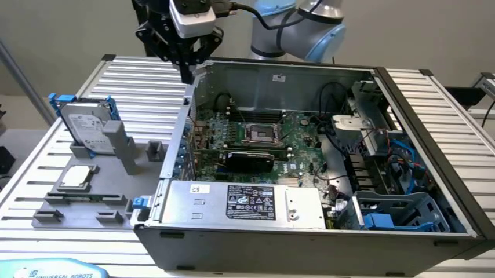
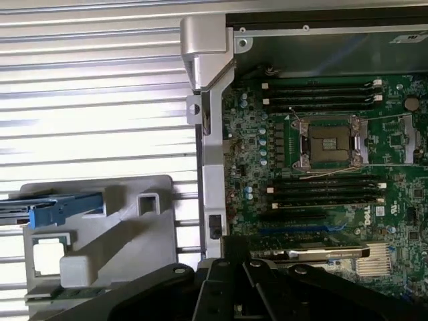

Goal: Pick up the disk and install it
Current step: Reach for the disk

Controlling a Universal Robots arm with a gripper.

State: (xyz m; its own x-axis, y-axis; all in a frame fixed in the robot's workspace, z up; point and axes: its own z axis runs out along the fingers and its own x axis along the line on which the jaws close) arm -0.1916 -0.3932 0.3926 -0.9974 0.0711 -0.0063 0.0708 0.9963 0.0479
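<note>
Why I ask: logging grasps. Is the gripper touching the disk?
Apart. The exterior view shows the gripper by the case corner, table slats between it and the disk.

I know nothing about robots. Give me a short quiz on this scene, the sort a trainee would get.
1. True or false: the tool is holding the hard drive.
2. Where is the hard drive? A) inside the computer; B) standing in the grey stand on the exterior view's left; C) lying flat on the table.
3. Fill in: the frame around the hard drive is coloured ____.
Key: 1 false, the tool hangs above the computer's edge, apart from the hard drive; 2 B; 3 blue.
</note>
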